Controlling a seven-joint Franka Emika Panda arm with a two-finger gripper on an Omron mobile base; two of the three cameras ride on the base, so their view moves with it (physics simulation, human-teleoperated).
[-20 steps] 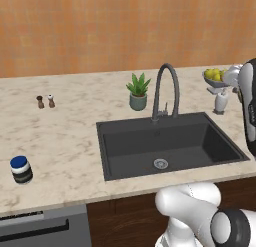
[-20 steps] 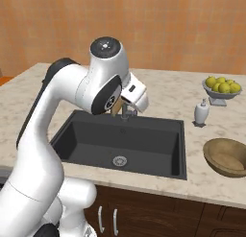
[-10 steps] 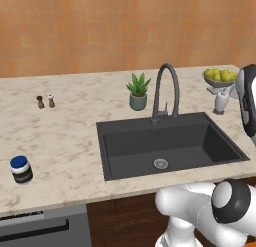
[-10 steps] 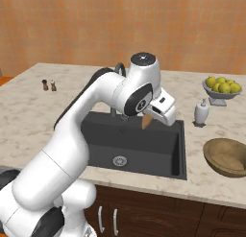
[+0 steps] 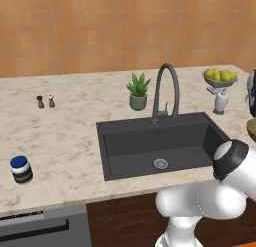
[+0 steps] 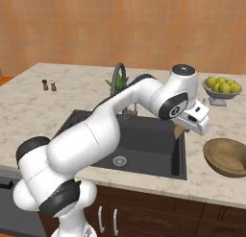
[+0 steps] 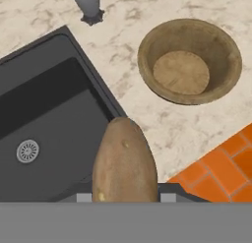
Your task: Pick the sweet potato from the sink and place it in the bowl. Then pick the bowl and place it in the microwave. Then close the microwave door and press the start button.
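Note:
The sweet potato (image 7: pixel 123 161) is an orange-brown root standing up between my fingers, and my gripper (image 6: pixel 182 129) is shut on it. It hangs over the right rim of the black sink (image 6: pixel 139 145), above counter height. In the right base view only its tip (image 6: pixel 178 131) peeks out below the hand. The tan wooden bowl (image 6: pixel 227 157) sits on the counter just right of the sink, a short way from the gripper. The bowl (image 7: pixel 189 60) is empty in the hand view, up and to the right of the potato. The sink basin (image 5: pixel 160 141) holds nothing but its drain (image 7: pixel 27 151).
The arched faucet (image 5: pixel 167 91) and a potted plant (image 5: pixel 138 91) stand behind the sink. A grey bowl of yellow fruit (image 6: pixel 221 87) and a soap dispenser (image 5: pixel 220 101) sit at the back right. Two shakers (image 5: pixel 45 101) and a jar (image 5: pixel 21 169) stand on the left counter.
The arm has swung to the right with the sweet potato, from over the middle of the basin to the sink's right rim beside the bowl.

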